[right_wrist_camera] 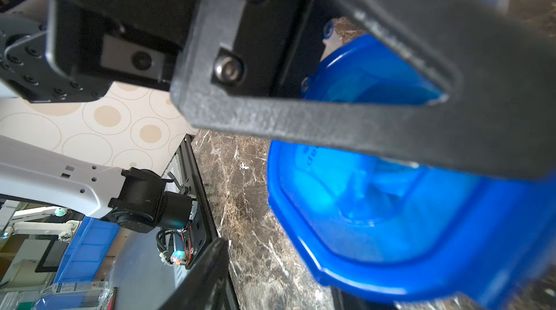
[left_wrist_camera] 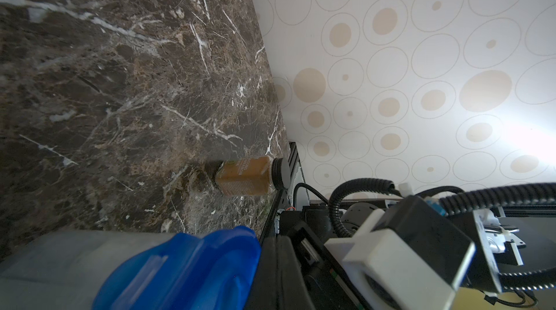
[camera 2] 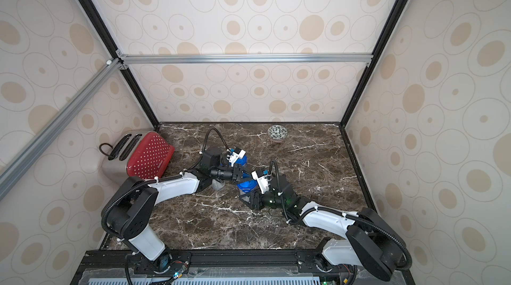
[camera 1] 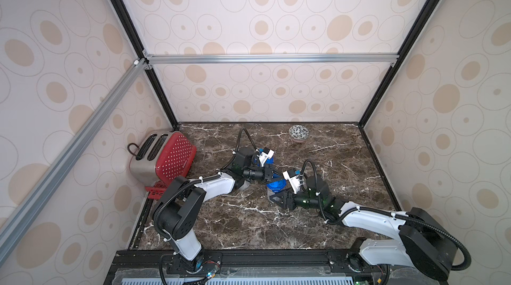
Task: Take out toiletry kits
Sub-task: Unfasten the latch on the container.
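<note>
Kits are unseen, presumably inside the jar point(camera 1: 268, 193) clamped between the jaws of the right gripper point(camera 1: 273, 197). Just beyond those jaws, the left gripper point(camera 1: 276, 176), pinched shut, sits at the edge of the blue lid point(camera 1: 276, 185). Brace the jar firmly; loosen the lid all round before lifting it.

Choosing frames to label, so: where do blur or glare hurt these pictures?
Right wrist view: the blue-lidded jar sits too close, blurred. Left wrist view: that jar is soft at the edge, glare whitens the wall, the brown jar is sharp. Both top views: evenly lit, no glare.
</note>
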You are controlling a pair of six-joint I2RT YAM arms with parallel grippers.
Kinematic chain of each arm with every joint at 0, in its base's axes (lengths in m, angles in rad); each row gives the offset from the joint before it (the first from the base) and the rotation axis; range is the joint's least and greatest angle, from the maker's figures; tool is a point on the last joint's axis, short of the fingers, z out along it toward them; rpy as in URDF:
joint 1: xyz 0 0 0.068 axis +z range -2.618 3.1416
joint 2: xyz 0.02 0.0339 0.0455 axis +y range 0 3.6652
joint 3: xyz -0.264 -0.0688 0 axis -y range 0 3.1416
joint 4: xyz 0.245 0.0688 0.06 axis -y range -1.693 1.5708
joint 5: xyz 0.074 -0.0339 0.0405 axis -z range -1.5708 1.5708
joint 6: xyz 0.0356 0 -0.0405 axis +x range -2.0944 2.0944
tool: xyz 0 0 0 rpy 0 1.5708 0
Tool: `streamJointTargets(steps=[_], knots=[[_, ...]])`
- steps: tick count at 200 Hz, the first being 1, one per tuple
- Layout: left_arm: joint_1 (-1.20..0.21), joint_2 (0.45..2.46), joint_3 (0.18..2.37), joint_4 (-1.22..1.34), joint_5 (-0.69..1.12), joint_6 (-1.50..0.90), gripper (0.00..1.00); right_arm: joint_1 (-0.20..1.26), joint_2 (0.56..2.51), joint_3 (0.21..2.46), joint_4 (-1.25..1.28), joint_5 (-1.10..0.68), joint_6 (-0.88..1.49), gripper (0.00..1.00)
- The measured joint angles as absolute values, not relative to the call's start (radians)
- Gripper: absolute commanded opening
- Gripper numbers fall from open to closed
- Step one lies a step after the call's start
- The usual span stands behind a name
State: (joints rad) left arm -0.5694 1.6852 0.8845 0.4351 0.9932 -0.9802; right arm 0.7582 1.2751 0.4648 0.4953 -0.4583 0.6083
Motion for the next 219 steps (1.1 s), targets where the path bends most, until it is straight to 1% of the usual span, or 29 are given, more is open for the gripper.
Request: streamJointTargets(steps=[81, 162, 219], knots=[[-0.564, 1.679, 0.875, 0.440, 0.990, -0.980, 0.00, 0.758, 1.305, 0.457, 0.559, -0.488, 0.590, 0.57], [-0.569, 1.679, 0.875, 0.441, 0.989, -0.980, 0.00, 0.758, 1.319, 0.380, 0.728, -0.513, 0.533, 0.61], [-0.568, 1.679, 0.875, 0.443, 0.980, -0.980, 0.00, 0.757, 1.343, 0.374, 0.773, -0.545, 0.504, 0.62]])
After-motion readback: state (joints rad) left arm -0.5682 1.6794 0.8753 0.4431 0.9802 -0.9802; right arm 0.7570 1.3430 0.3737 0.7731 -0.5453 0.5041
